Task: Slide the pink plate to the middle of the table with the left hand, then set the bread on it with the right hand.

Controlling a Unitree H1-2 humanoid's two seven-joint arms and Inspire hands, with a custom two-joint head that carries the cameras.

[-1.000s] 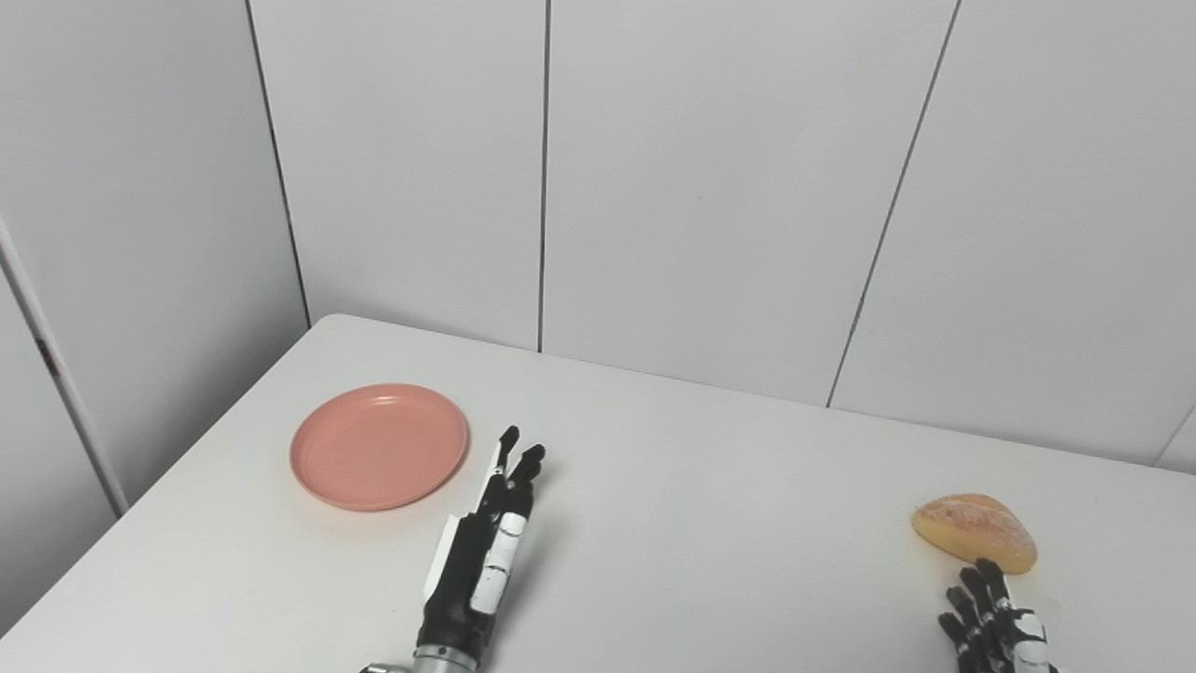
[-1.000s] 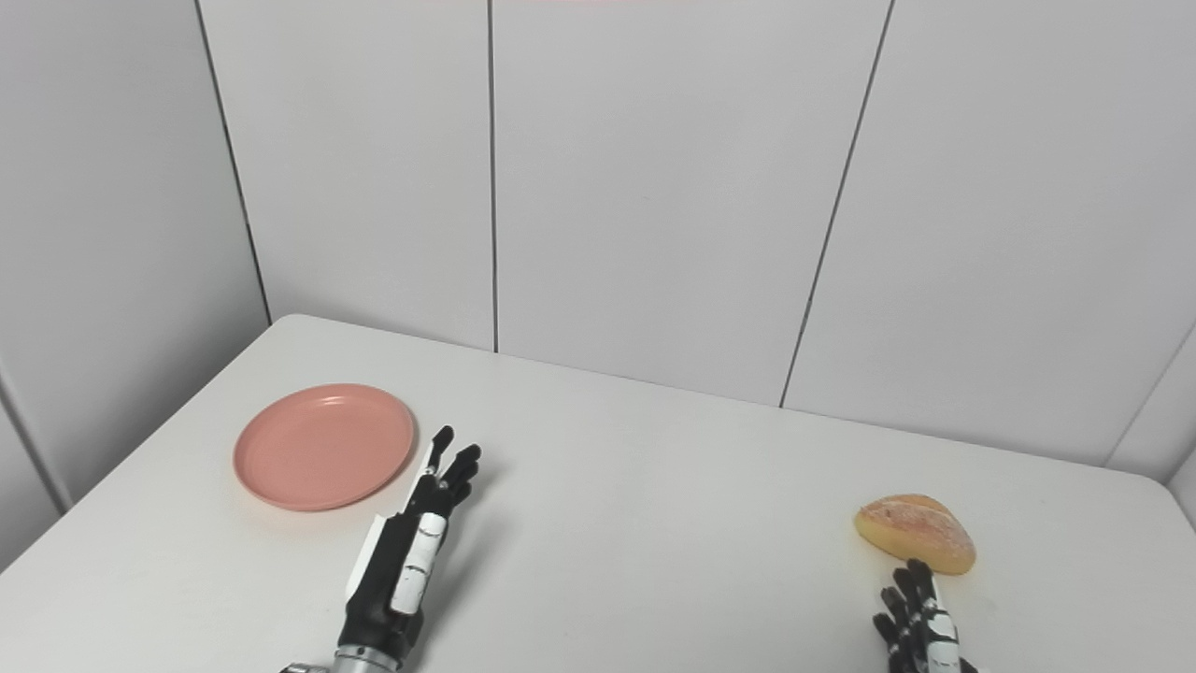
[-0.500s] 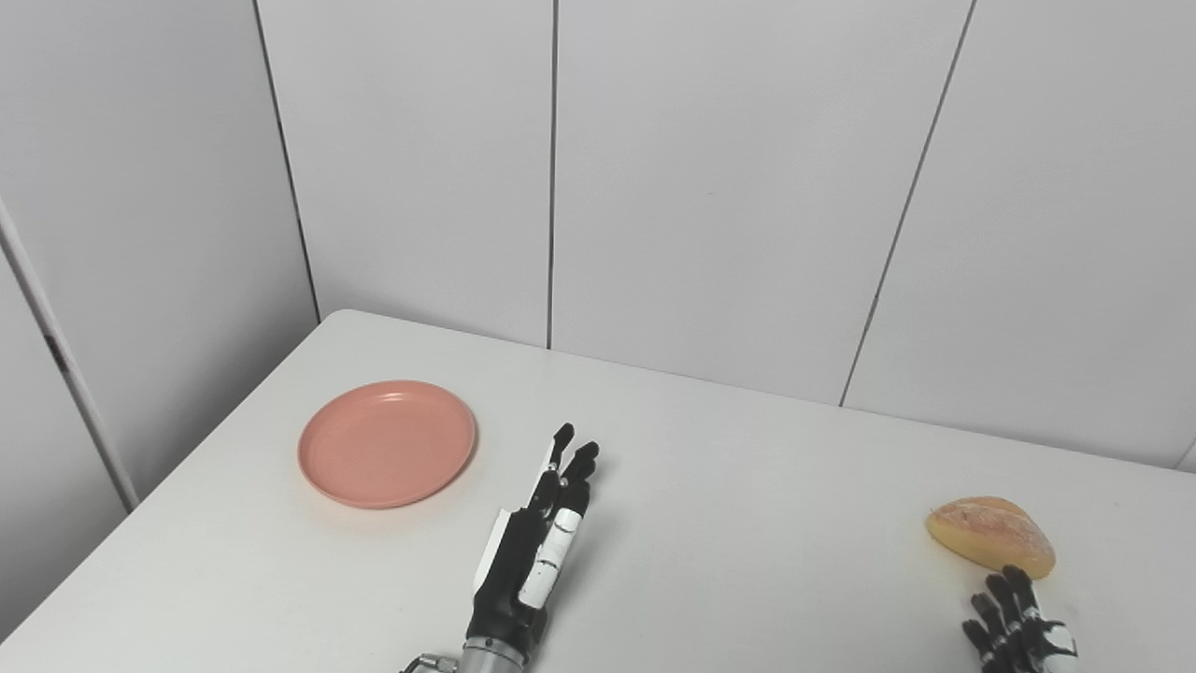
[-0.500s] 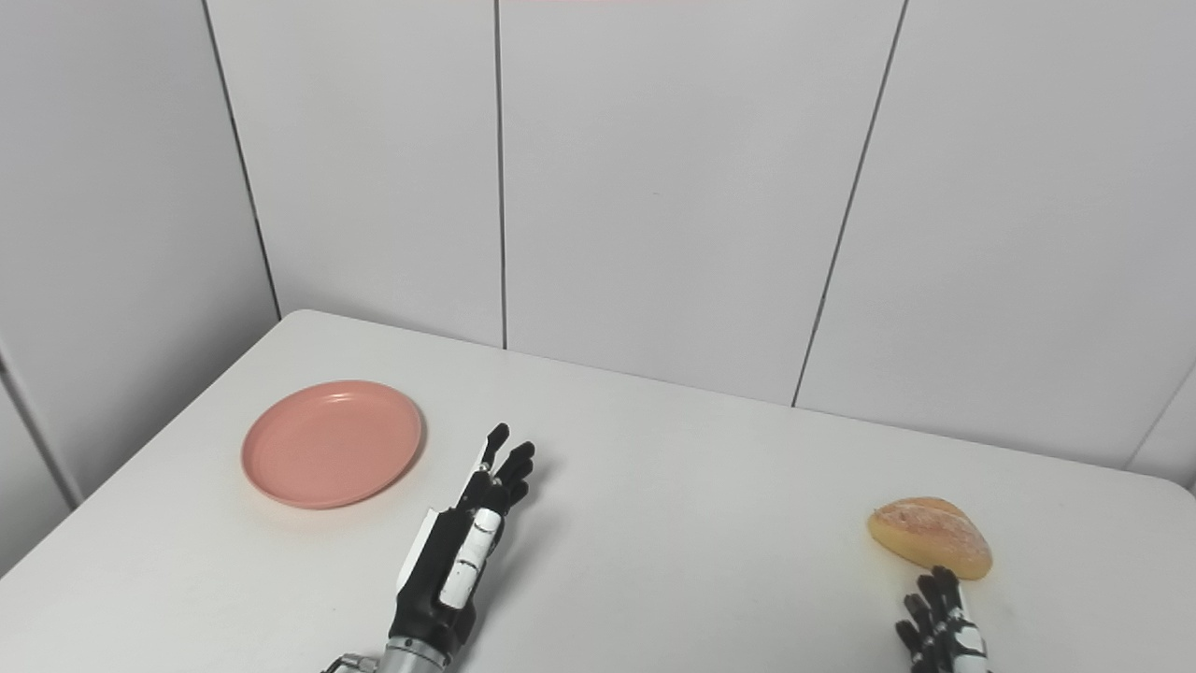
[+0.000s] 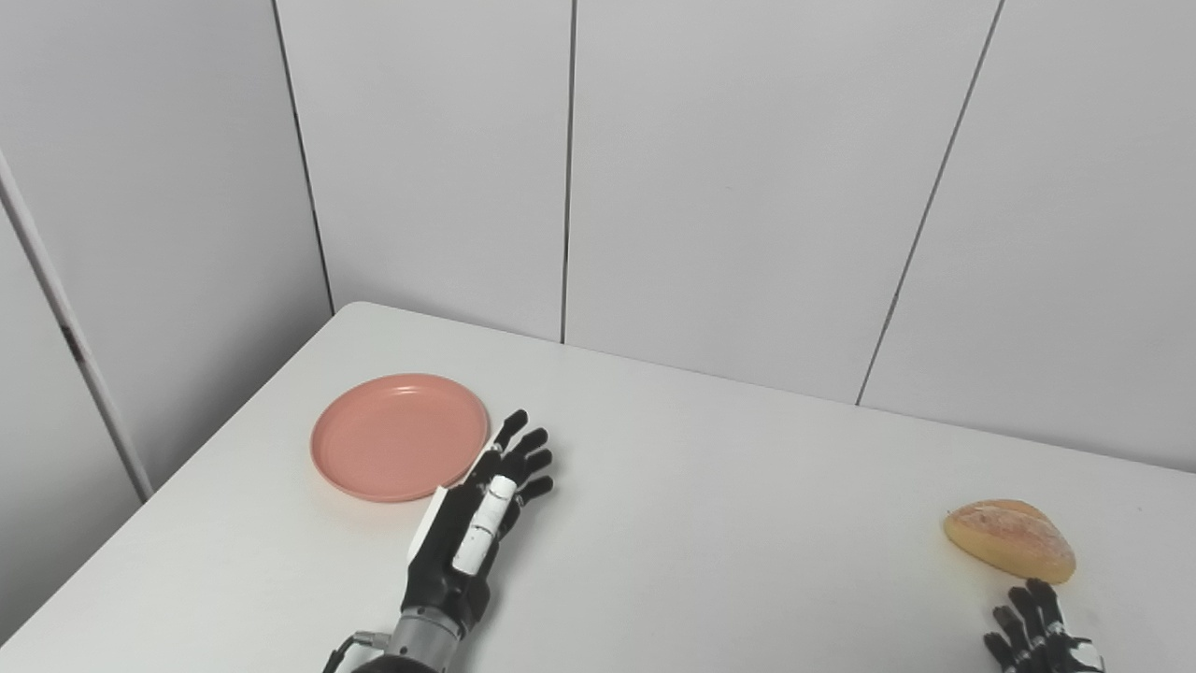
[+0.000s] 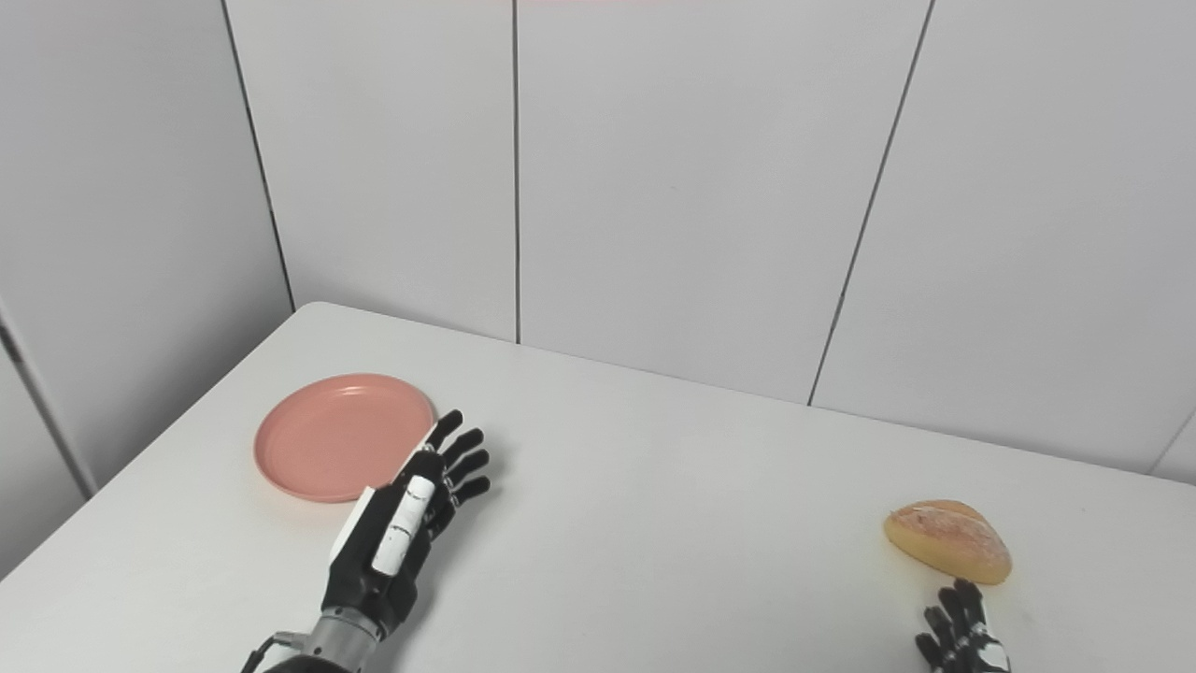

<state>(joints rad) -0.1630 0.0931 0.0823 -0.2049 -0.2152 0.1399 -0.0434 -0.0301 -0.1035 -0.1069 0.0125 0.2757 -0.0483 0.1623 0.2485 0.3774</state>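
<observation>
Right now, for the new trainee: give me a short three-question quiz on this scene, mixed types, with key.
1. True or false: the bread already lies on the plate.
2. Which hand is beside the plate? A. left hand B. right hand C. neither
3. Fill in: the bread lies on the table just beyond the ____ hand's fingertips.

Key: 1. False; the plate is bare and the bread lies far to its right. 2. A; it is open, at the plate's near right rim. 3. right.
</observation>
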